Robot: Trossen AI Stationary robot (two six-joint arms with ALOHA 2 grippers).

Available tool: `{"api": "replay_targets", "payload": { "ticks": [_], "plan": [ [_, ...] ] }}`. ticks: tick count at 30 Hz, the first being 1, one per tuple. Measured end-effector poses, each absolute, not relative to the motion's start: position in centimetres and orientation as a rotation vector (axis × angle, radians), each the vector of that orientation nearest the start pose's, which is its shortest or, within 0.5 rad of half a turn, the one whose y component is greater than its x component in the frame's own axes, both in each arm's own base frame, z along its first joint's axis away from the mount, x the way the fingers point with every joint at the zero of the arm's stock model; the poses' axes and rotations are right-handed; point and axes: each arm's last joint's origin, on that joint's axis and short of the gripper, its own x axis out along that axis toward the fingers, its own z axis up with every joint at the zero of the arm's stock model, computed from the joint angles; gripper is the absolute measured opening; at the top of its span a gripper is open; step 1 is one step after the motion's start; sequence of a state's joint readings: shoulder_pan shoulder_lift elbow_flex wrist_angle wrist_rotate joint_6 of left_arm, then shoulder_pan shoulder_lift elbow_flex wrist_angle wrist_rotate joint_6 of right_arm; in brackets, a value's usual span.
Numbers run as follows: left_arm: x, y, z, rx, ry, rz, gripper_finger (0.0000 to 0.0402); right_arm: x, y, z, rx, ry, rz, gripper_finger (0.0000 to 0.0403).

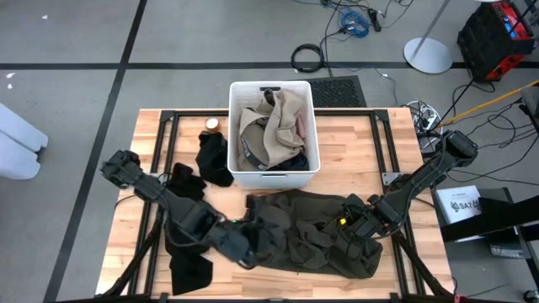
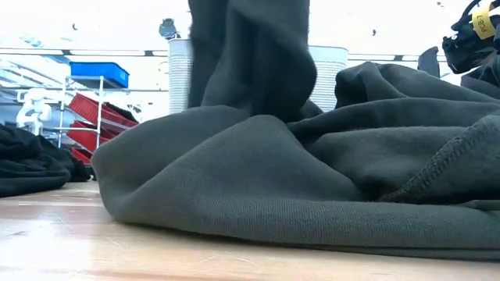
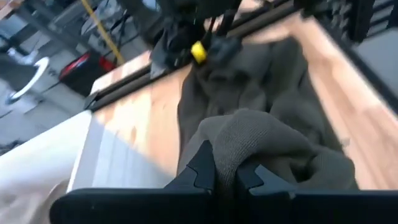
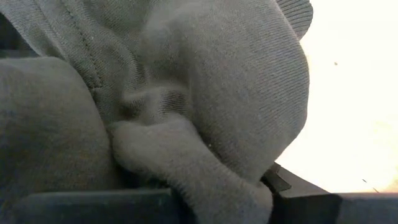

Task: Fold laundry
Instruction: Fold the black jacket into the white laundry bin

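We see one bench [image 1: 383, 135], one white bin [image 1: 238, 126] at its back edge, and one olive garment [image 1: 312, 227] lying long-axis along the front edge. Left jaws [image 3: 225, 177] are clamped on its left end, right jaws [image 1: 358, 225] pinch its right (both equally near). Black pieces [image 1: 215, 160]: about three.

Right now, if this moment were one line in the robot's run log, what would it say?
step: folding | left fingers: shut on olive garment left edge | right fingers: gripping its right side | white bin: holds beige cloth | black garments: on table
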State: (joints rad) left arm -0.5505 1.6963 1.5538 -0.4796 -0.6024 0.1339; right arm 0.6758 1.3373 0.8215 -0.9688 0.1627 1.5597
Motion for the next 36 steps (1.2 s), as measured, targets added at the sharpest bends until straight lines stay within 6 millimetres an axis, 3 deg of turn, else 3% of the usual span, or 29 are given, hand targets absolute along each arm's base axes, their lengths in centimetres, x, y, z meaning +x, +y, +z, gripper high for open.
{"api": "replay_targets", "payload": {
  "ticks": [7, 14, 19, 26, 31, 36],
  "plan": [
    [36.6, -17.1, 31.9, 0.325, 0.48, 0.03, 0.001, 16.7, 12.8, 19.6, 0.689, 1.267, -0.674, 0.0077],
    [35.8, -15.8, 27.4, 0.27, 0.837, 0.128, 0.001, 16.8, 12.8, 19.6, 0.69, 1.264, -0.662, 0.0077],
    [36.1, -16.1, 23.9, 0.304, 1.004, 0.132, 0.001, 16.8, 12.8, 19.6, 0.687, 1.257, -0.662, 0.0077],
    [38.9, -17.5, 19.7, 0.393, 0.974, 0.006, 0.0022, 16.9, 12.8, 19.6, 0.68, 1.223, -0.665, 0.0077],
    [39.9, -17.9, 18.3, 0.426, 0.939, -0.019, 0.0024, 16.9, 12.8, 19.6, 0.678, 1.22, -0.666, 0.0077],
    [39.9, -17.6, 18.5, 0.402, 0.943, -0.001, 0.0026, 17.0, 12.8, 19.6, 0.678, 1.216, -0.661, 0.0077]
  ]
}}
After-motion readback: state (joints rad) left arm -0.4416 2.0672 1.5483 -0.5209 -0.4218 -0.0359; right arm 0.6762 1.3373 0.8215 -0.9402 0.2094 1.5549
